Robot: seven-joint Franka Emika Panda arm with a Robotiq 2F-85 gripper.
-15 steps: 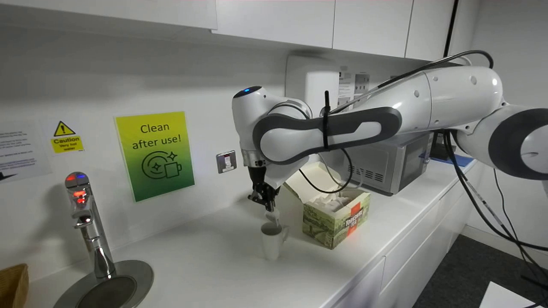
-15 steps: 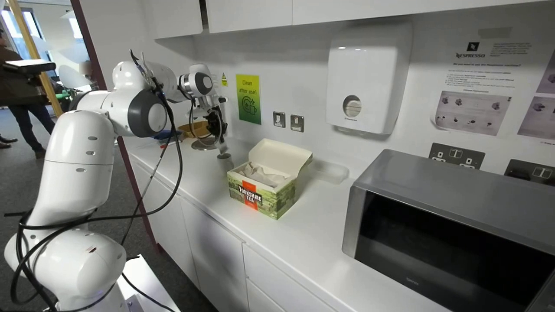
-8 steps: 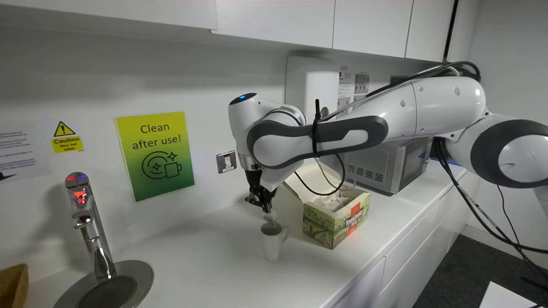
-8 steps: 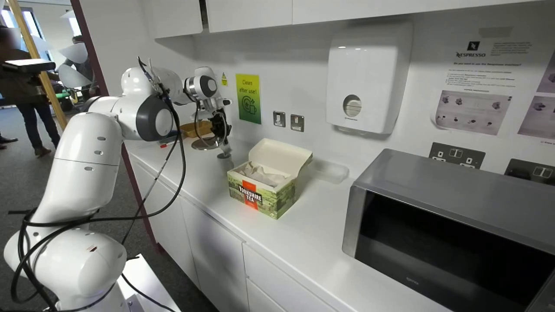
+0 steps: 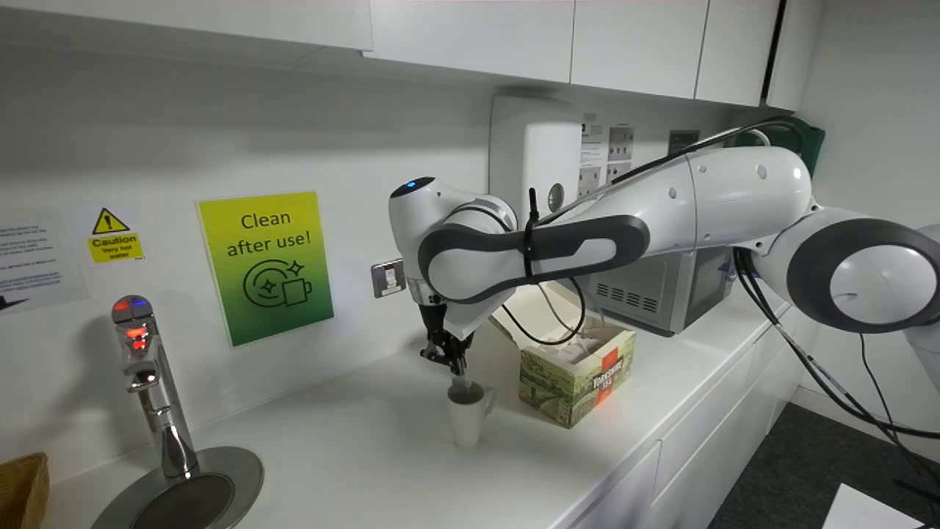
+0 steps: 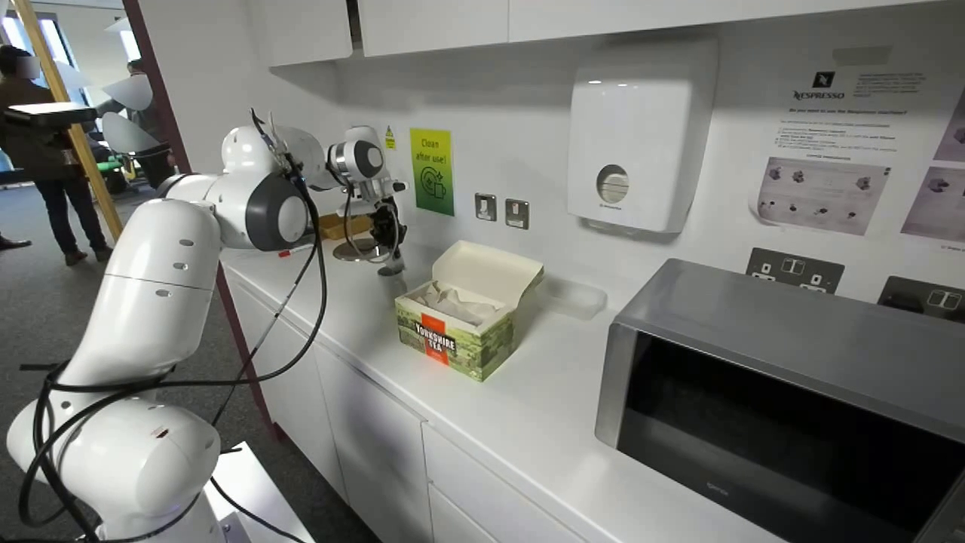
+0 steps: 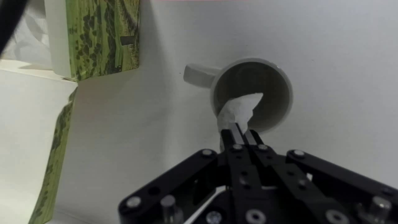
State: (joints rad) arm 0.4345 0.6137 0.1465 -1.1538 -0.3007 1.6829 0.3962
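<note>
My black gripper (image 7: 243, 133) is shut on a white, paper-like tea bag (image 7: 238, 111), pinched at its edge between the fingertips. Directly below is a white mug (image 7: 267, 79), upright on the counter, its handle pointing towards the tea box. Seen from the wrist, the bag overlaps the mug's mouth. In an exterior view the gripper (image 5: 459, 367) points down just above the mug (image 5: 467, 427), and the bag (image 5: 461, 383) reaches its rim. How deep the bag hangs inside cannot be told. In another angle the mug (image 6: 391, 286) is small and partly hard to see.
An opened Yorkshire Tea box (image 5: 576, 378) with white bags inside stands beside the mug, lid raised. A tap (image 5: 158, 397) over a round drain (image 5: 187, 499) and a wicker basket (image 5: 22, 488) are further along. A microwave (image 6: 754, 422) stands past the box.
The arm has come down step by step, bringing the gripper and tea bag lower, so that the bag now reaches the mug's mouth. Mug and box stay where they were.
</note>
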